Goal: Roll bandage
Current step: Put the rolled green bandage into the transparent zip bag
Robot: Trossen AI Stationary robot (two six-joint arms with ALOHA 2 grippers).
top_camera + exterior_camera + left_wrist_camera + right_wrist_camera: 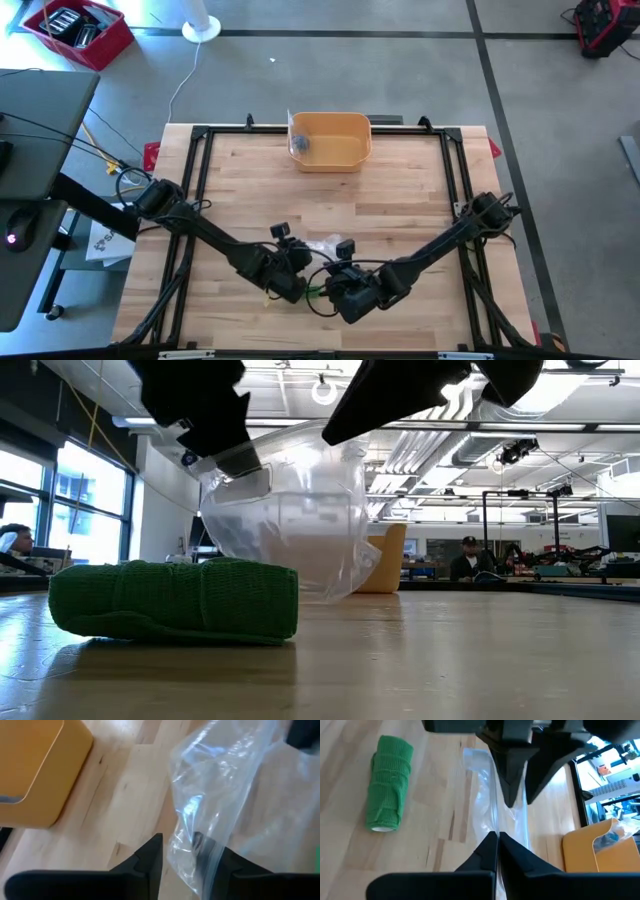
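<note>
Both jaws at plastic bag [490, 805] edges

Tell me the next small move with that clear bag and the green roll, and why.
Probably close the left gripper on the clear plastic bag and let go with the right. The left gripper is still closing on it and only the right gripper pinches it, lifted off the table, while the green bandage roll lies loose beside it on the wood. Putting the bag aside seems needed before the bandage could be rolled.
</note>
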